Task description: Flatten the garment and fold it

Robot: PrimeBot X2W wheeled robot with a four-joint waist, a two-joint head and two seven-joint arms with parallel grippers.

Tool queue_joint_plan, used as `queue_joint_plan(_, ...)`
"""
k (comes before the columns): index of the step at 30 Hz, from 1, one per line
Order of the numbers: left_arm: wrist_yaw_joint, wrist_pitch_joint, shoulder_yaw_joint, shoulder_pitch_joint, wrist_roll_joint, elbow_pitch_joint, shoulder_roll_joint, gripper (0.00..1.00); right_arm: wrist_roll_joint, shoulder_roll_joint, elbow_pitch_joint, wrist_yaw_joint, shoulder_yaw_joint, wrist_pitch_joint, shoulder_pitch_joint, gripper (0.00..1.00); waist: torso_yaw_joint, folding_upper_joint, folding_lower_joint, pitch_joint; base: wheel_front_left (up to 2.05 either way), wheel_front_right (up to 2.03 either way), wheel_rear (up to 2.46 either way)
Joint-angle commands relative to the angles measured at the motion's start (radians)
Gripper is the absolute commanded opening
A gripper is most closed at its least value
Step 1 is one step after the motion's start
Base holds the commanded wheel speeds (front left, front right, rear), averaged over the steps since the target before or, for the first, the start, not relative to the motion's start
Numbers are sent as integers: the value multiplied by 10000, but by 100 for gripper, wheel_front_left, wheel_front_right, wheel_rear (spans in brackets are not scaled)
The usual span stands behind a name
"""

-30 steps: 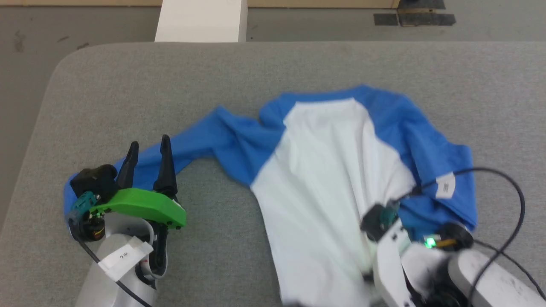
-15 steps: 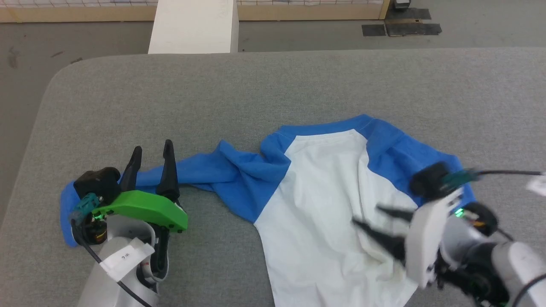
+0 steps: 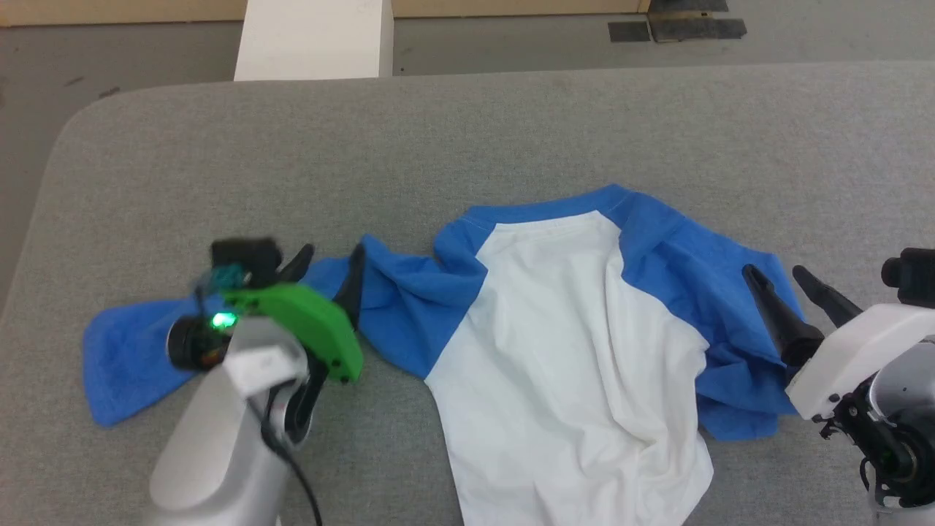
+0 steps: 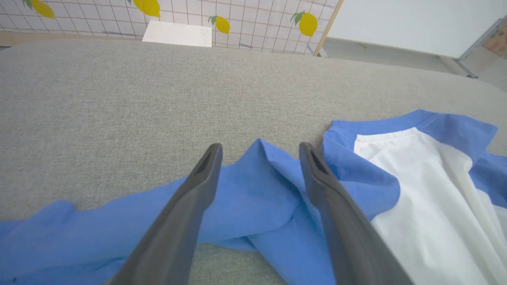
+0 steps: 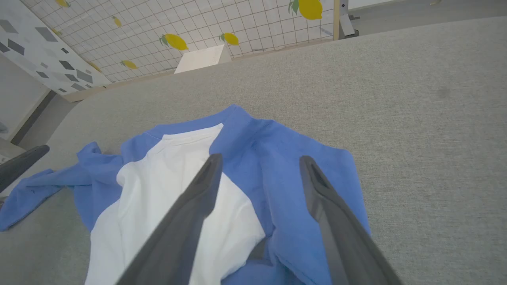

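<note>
One garment (image 3: 577,343) lies across the middle of the frame, with two blue sleeves (image 3: 146,351): one is drawn out to the lower left, one bunched at the right. One grey table (image 3: 511,124) is under it. There are two grippers, the left gripper (image 3: 332,253) at lower left and the right gripper (image 3: 774,272) at the right edge, each with two dark fingers (image 3: 767,307), four altogether. One white box (image 3: 314,40) stands at the upper left. At the top right are what look like two dark patches (image 3: 694,28) on the floor. Along the top of the left wrist view there are four lemon prints (image 4: 308,23).
</note>
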Motion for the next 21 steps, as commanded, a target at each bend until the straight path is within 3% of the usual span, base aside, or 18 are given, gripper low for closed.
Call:
queue_joint_plan(1,-43,787,-216,-594,86,112,118,100,-135,110,-64,-11,-67,-37,-2,100,-95,-1,0,174,0,0,0)
queue_joint_plan(7,330,4352,-980,-1825,385,541,507,100,-318,362,0,-11,-151,-97,-119,100,-415,-1,0,498,0,0,0)
queue_joint_plan(12,383,5408,-1123,-1998,245,453,581,100,-376,472,127,-11,-158,-255,-152,100,-649,-1,0,717,0,0,0)
queue_joint_plan(13,324,5443,-1165,-1999,213,373,575,89,-407,484,149,-11,-208,-301,-149,100,-666,-1,0,760,0,0,0)
queue_joint_plan(14,277,5430,-1187,-1991,180,319,557,73,-430,490,166,-11,-237,-329,-143,100,-675,-1,0,784,0,0,0)
queue_joint_plan(15,229,5419,-1185,-1961,79,273,496,45,-455,501,184,-11,-275,-360,-139,100,-686,-1,0,813,0,0,0)
queue_joint_plan(16,186,5424,-1219,-1944,52,248,477,39,-466,510,197,-11,-303,-383,-140,100,-691,-1,0,837,0,0,0)
queue_joint_plan(19,50,5446,-1375,-1898,13,225,422,0,-577,515,252,-11,-372,-457,-154,100,-688,-1,0,895,0,0,0)
queue_joint_plan(21,-30,5415,-1445,-1876,-10,241,406,0,-624,536,277,-11,-369,-481,-166,100,-681,-1,0,905,0,0,0)
